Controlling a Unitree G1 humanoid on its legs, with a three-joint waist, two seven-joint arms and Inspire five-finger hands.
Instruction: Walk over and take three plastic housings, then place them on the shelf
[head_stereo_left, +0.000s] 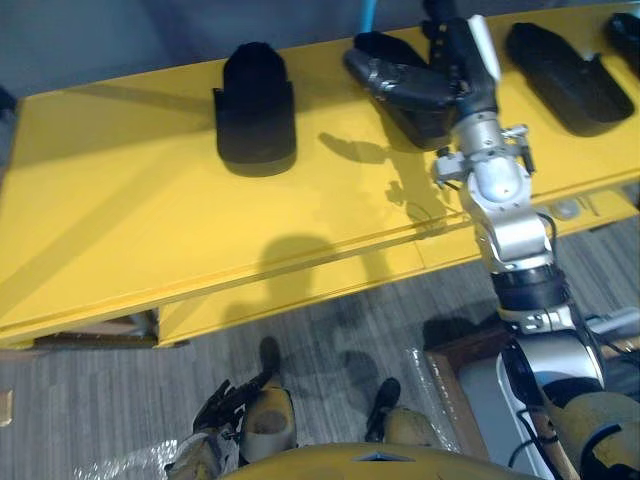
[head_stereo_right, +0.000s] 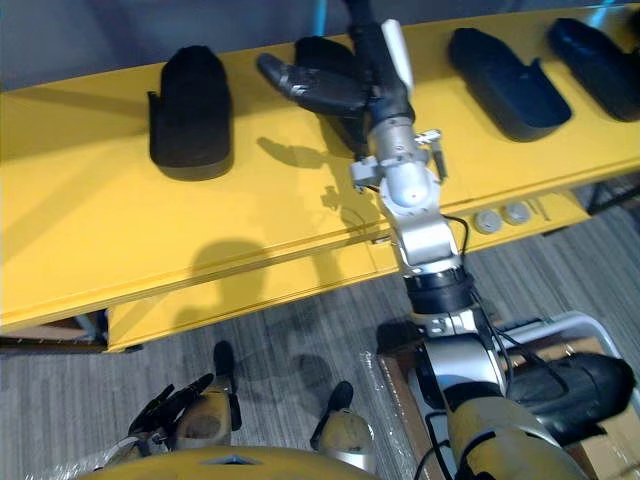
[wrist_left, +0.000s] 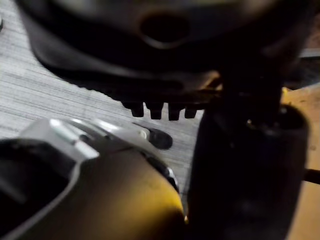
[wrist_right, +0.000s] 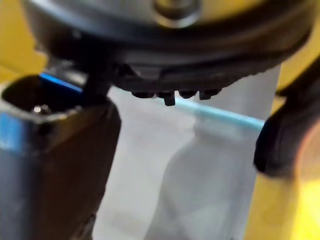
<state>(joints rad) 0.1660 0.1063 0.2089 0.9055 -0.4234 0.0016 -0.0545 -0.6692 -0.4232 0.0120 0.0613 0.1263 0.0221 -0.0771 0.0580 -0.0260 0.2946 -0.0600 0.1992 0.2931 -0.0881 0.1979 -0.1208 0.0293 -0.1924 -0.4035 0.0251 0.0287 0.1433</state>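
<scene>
Hovered with the right hand (head_stereo_left: 420, 85) directly over the middle housing (head_stereo_left: 412, 122) on the yellow shelf (head_stereo_left: 120, 200), fingers apart and fairly straight, clamped on nothing. Saw that housing lying lengthwise away from the robot, crossed by the fingers. Hung the left hand (head_stereo_left: 222, 402) slack, well apart.

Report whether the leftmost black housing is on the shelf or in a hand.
On the shelf. The leftmost housing rests on the yellow shelf, apart from the right robot hand, which is further along the shelf.

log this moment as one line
right hand: over black housing on shelf | hold unclear | left hand: low, open | also shelved: left housing, right housing, far-right housing
</scene>
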